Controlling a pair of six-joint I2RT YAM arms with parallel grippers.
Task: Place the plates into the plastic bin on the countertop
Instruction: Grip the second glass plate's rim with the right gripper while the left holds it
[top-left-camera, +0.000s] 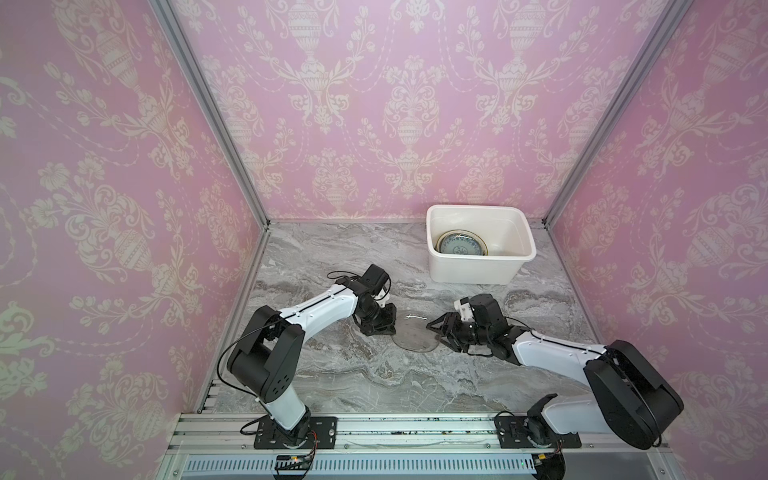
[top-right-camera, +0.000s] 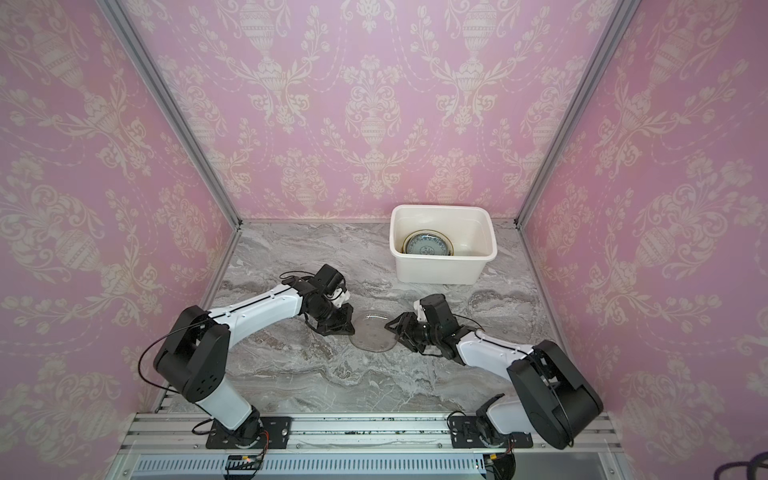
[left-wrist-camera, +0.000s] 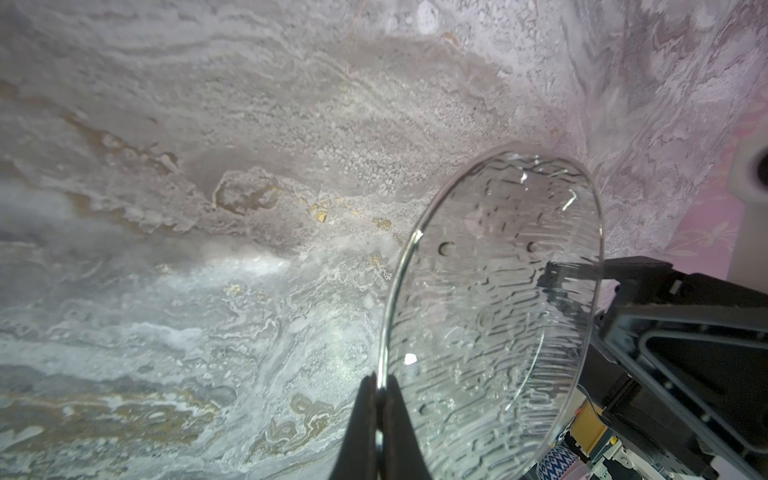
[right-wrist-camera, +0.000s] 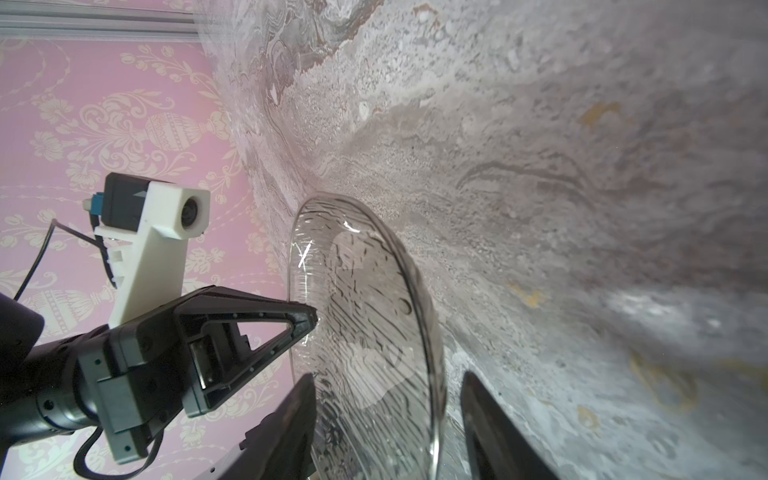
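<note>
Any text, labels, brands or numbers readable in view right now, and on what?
None can be read.
glass plate: embossed line pattern only, no letters.
teal plate in the bin: ornament only, too small to show any lettering.

I find no word, number or brand that I can read. The clear glass plate (left-wrist-camera: 490, 311) pinched in my left gripper (left-wrist-camera: 379, 386) bears only moulded relief. The teal patterned plate (top-left-camera: 461, 246) in the plastic bin (top-left-camera: 473, 270), at the back right of centre, is too small to show any lettering.
</note>
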